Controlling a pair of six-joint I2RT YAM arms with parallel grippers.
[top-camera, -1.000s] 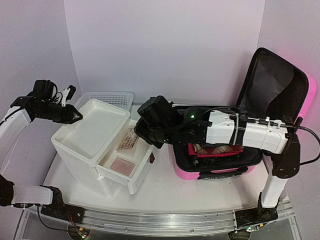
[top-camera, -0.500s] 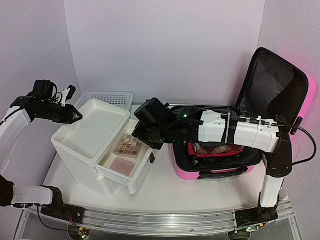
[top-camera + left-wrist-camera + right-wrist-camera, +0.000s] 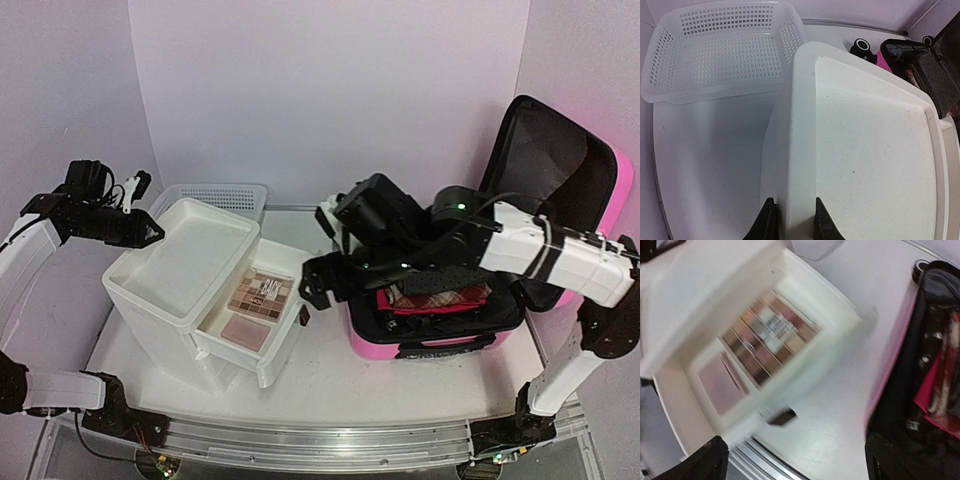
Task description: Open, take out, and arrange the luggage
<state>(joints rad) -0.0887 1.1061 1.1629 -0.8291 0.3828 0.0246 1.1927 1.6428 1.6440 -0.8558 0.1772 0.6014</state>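
Pink luggage (image 3: 440,345) is seen open at the right, lid raised. Right gripper (image 3: 325,275) is spread wide, empty, above the drawer (image 3: 275,345). Left gripper (image 3: 792,225) is closed on the rim of the white drawer unit.

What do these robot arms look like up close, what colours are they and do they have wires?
Both the left arm and the right arm have white shell segments joined by black joints and black wrist units. Thin black cables run along them, and small green lights glow on the right arm. Each gripper's jaws are black; the right gripper shows as two dark wedge-shaped tips.
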